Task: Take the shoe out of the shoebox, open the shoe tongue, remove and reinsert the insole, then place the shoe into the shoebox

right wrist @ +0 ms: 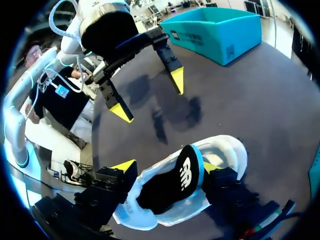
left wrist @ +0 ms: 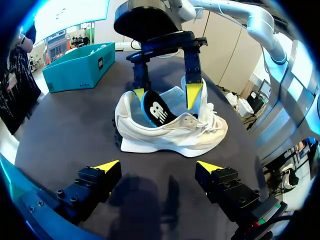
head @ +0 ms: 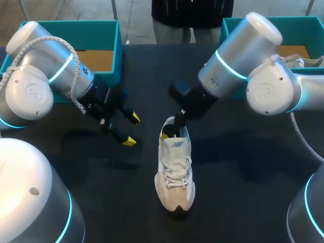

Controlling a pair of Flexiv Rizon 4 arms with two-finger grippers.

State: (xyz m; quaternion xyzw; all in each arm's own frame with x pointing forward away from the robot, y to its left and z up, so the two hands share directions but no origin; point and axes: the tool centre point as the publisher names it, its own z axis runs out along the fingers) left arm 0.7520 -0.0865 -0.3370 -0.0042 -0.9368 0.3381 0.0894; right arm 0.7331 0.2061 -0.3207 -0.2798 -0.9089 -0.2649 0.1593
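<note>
Shoe (head: 175, 172) stands mid-frame on the dark counter (head: 243, 167).
The right gripper (head: 174, 129) is spread at its heel opening, the black insole (left wrist: 157, 112) rising between; the left gripper (head: 131, 129) hangs spread, left of centre.

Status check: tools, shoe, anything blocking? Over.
Left tool open, empty, beside shoe. Right tool open, straddling insole sticking up from heel opening. Shoe upright on table. Nothing in the way.
</note>
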